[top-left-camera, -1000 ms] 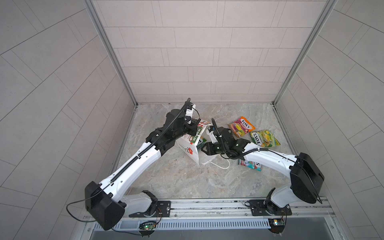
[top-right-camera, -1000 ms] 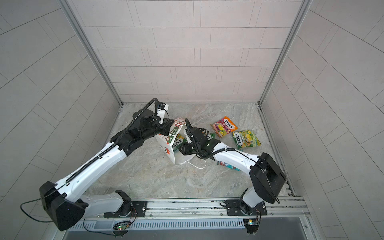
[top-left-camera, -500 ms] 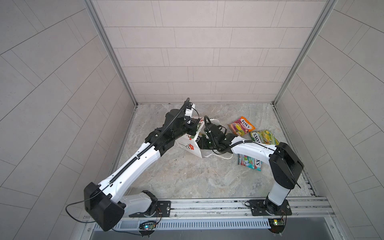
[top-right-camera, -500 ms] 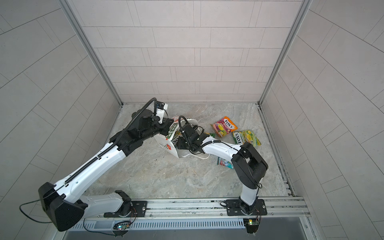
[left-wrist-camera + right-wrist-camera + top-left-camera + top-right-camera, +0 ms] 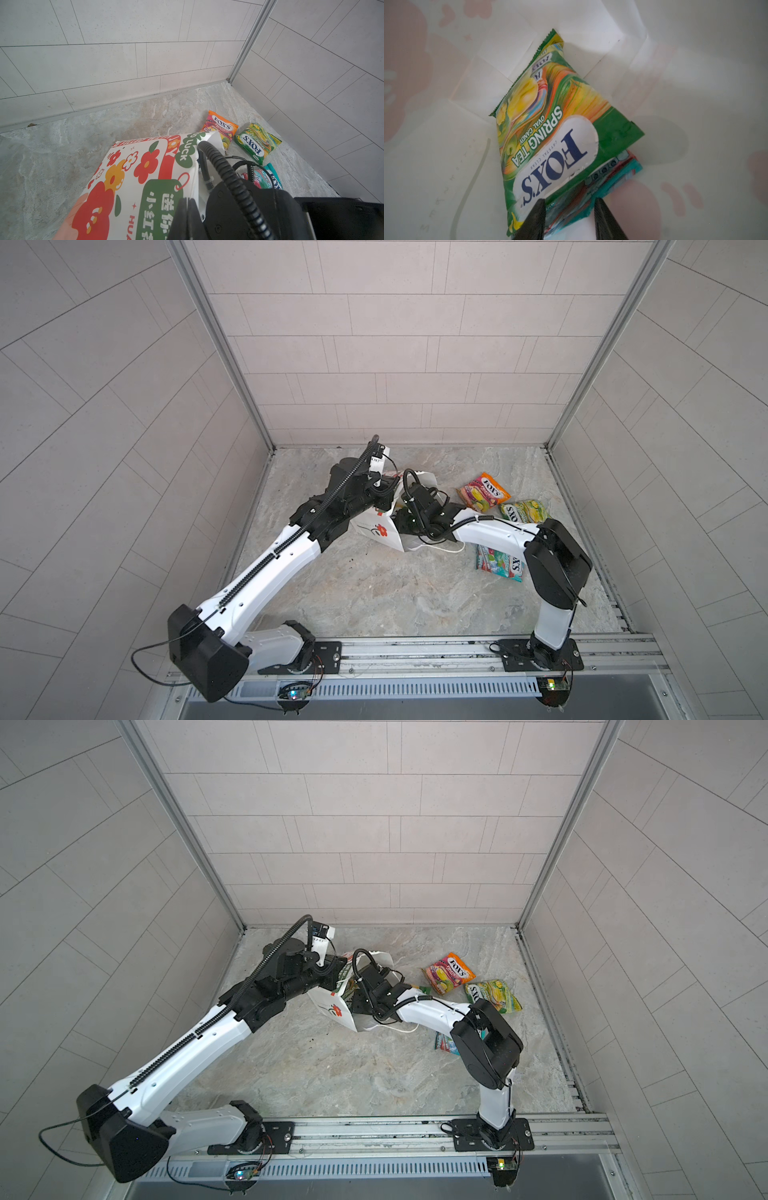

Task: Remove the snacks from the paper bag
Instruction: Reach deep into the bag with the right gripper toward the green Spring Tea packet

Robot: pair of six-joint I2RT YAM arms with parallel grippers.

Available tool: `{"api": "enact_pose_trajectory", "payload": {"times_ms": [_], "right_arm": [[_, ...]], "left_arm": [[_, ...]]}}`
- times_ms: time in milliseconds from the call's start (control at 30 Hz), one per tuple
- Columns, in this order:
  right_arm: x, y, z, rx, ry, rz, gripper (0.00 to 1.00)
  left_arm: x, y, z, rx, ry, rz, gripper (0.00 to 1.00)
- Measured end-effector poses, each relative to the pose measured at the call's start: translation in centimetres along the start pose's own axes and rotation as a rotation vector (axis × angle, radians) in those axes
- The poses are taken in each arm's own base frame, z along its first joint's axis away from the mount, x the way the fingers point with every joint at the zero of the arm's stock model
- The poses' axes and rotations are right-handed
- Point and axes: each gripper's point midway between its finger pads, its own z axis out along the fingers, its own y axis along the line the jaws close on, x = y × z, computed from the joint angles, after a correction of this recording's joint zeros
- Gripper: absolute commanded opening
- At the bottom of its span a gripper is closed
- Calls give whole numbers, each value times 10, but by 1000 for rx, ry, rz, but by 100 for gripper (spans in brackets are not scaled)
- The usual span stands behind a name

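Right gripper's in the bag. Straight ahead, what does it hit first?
Probably the teal pouch, its end already between the jaws of the right gripper, overlapped by the green pouch; the bag bottom lies beyond. Depth unclear.

"FOX'S SPRING TEA" on green pouch (image 5: 550, 128)

The paper bag (image 5: 376, 531) hides the right end effector (image 5: 569, 200) in both top views (teal pouch (image 5: 616, 170) mostly covered).

right gripper (image 5: 570, 200): now deep inside the paper bag (image 5: 376, 531); a second ago it sits outside the mouth.
just ahead of it: a green pouch (image 5: 550, 128) and a teal pouch (image 5: 612, 172) now reach between its parted fingers.
right elbow (image 5: 557, 564): swings in closer behind the gripper, uncovering the floor pouch (image 5: 496, 566).
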Motion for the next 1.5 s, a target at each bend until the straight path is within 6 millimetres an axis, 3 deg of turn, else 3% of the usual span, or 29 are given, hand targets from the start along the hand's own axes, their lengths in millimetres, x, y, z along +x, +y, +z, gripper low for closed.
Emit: {"api": "enact_pose_trajectory", "payload": {"times_ms": [400, 533, 700, 833, 1000, 1233, 1500], "right_arm": [[-5, 9, 20, -34, -6, 47, 37], [-3, 15, 30, -73, 8, 70, 25], [-4, 23, 38, -125, 7, 112, 0], [-8, 31, 39, -180, -15, 126, 0], [-1, 27, 41, -200, -14, 123, 0], [2, 21, 17, -217, -28, 118, 0], [-16, 20, -23, -243, -106, 101, 0]], "left_arm": [[0, 0, 0, 0, 0, 0, 0], [0, 0, 0, 0, 0, 0, 0], [0, 0, 0, 0, 0, 0, 0], [0, 1, 0, -3, 0, 0, 0], [0, 2, 0, -14, -2, 0, 0], [1, 8, 0, -44, 2, 0, 0], [2, 11, 0, -65, 2, 0, 0]]}}
